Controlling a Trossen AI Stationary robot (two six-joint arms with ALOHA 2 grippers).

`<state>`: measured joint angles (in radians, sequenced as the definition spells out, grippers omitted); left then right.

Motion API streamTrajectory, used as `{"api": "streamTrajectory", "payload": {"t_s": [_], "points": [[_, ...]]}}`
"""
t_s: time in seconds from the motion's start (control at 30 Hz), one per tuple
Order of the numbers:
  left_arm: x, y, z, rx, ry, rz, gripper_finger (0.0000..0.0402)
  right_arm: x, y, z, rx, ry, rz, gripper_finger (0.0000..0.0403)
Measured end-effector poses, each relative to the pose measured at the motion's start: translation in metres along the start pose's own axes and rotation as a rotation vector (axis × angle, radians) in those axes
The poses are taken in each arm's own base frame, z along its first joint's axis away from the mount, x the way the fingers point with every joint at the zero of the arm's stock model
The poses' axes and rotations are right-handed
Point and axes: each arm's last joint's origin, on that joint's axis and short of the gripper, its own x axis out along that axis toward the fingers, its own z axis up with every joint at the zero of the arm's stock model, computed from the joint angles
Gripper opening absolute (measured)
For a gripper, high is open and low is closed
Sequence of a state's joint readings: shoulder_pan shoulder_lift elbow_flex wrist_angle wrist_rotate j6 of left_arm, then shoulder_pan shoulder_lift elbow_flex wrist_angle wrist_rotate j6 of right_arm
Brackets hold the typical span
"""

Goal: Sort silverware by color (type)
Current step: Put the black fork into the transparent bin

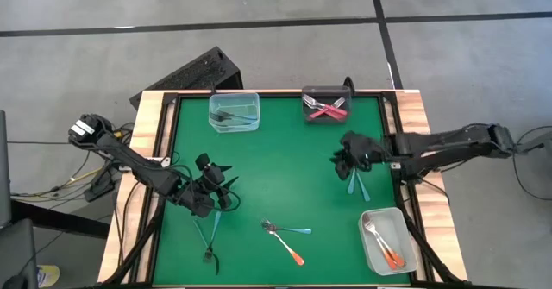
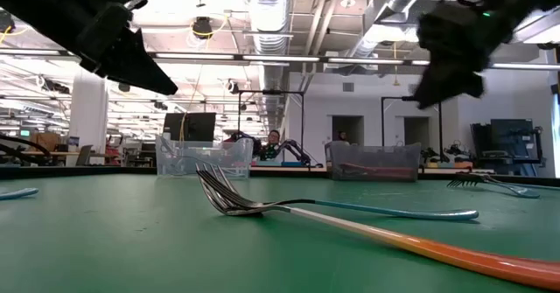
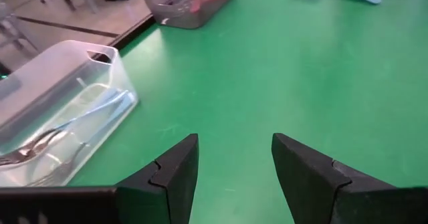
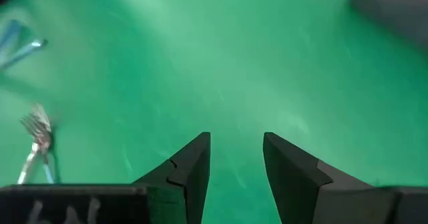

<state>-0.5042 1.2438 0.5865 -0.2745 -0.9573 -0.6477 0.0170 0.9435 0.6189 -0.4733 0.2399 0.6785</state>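
A: Nearest the low camera, an orange-handled fork [image 2: 455,254] is lying crossed with a teal-handled fork [image 2: 385,211], tines touching, mid-table toward the front edge.

B: Noting the left gripper [image 1: 210,184] first: it is hovering above the green mat [image 1: 285,164] on the left side, fingers [image 3: 175,174] spread apart, nothing between them. Its wrist camera is looking across bare mat toward the clear tub [image 3: 63,110] at the back, where blue-handled forks [image 3: 73,127] are lying.

A: Right gripper [image 1: 348,158]?

B: It is hanging over the right side of the mat, jaws parted, nothing held. Two teal forks [image 1: 356,184] are lying just beside it, toward the front edge.

A: Moving outward?

B: Two more teal forks are resting near the front-left, below the left gripper. At the back edge, the dark tub [image 1: 326,106] is holding red-handled forks [image 1: 326,109]. At the front right, a clear tub [image 1: 388,240] is holding orange-handled forks [image 1: 385,248].

A: Beyond the table?

B: A black keyboard-like object [image 1: 194,72] is sitting on the floor past the back-left corner. In the low view, a person [image 2: 275,141] is sitting far off in the room behind the tubs.
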Motion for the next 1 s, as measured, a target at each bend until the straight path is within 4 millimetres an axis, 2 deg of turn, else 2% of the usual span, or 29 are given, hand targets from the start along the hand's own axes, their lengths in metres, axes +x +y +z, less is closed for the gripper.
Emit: {"api": "streamTrajectory", "payload": {"t_s": [0.17, 0.43, 0.6, 0.83, 1.0], "points": [[0.009, 0.007, 0.004, -0.061, 0.004, 0.052, 0.0178, -0.001, 0.001, -0.027, 0.097, 0.070, -0.143, 0.0163], [0.017, 0.012, 0.006, -0.101, 0.034, 0.061, 0.0178, 0.007, 0.003, -0.058, 0.214, 0.242, -0.328, 0.0163], [0.017, 0.012, 0.006, -0.102, 0.035, 0.059, 0.0178, 0.016, 0.010, -0.070, 0.197, 0.296, -0.364, 0.0163], [0.016, 0.012, 0.006, -0.103, 0.036, 0.059, 0.0178, 0.019, -0.001, -0.082, 0.176, 0.394, -0.566, 0.0163], [0.016, 0.012, 0.006, -0.104, 0.039, 0.055, 0.0178, 0.017, -0.003, -0.084, 0.168, 0.432, -0.594, 0.0163]]}}
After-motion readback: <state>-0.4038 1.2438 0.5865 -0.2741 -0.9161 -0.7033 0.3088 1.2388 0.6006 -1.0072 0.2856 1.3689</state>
